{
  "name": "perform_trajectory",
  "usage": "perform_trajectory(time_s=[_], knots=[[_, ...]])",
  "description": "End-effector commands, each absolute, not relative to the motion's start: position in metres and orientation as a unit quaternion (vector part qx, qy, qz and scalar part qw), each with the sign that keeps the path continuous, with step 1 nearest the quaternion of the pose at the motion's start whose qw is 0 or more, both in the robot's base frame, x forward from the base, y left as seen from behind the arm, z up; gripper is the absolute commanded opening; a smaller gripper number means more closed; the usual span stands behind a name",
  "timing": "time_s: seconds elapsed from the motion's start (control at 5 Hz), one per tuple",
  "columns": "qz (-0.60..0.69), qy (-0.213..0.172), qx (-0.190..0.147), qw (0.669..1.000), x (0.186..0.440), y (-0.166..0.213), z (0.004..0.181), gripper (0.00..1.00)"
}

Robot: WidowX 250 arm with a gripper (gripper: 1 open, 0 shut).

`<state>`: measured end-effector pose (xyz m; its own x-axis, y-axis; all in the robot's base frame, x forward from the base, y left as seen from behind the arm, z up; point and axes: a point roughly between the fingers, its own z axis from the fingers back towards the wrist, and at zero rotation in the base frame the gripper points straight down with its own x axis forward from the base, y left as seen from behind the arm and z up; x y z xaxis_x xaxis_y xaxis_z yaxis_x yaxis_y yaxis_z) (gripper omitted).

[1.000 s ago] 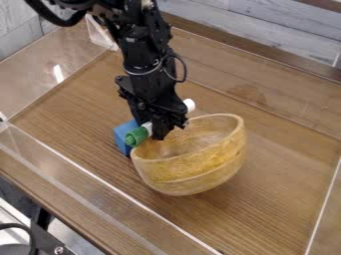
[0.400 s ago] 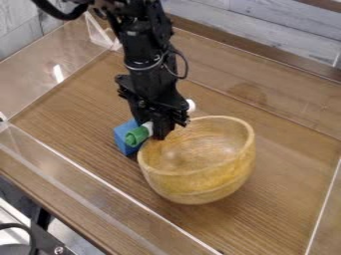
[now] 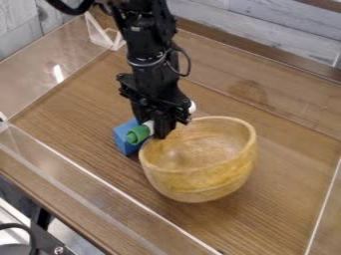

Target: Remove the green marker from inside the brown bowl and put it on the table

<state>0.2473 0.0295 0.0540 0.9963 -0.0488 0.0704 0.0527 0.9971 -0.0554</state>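
Note:
My gripper [image 3: 163, 131] points straight down just outside the left rim of the brown bowl [image 3: 202, 182], and it is shut. The green marker [image 3: 136, 131] lies crosswise in the jaws. Its green cap sticks out to the lower left and a white end shows at the upper right of the fingers. The middle of the barrel is hidden by the fingers. The light tan bowl stands upright on the table [image 3: 67, 100], and nothing shows inside it. Whether the marker touches the table is hidden.
A blue block [image 3: 122, 142] sits on the table right behind and under the green cap, left of the bowl. Clear acrylic walls [image 3: 80, 189] edge the tabletop at the front and sides.
A second ago the bowl was tilted against the gripper. It has since dropped back toward level. The gripper has kept its place.

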Motion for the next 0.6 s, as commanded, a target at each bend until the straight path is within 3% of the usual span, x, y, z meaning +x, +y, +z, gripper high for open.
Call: perform_trajectory(time_s=[0.0,0.4], knots=[[-0.030,-0.052,-0.021,0.998,0.2583,0.0306,0.0628,0.00],[-0.029,-0.048,-0.019,0.998,0.2606,0.0307,0.0633,0.00]])
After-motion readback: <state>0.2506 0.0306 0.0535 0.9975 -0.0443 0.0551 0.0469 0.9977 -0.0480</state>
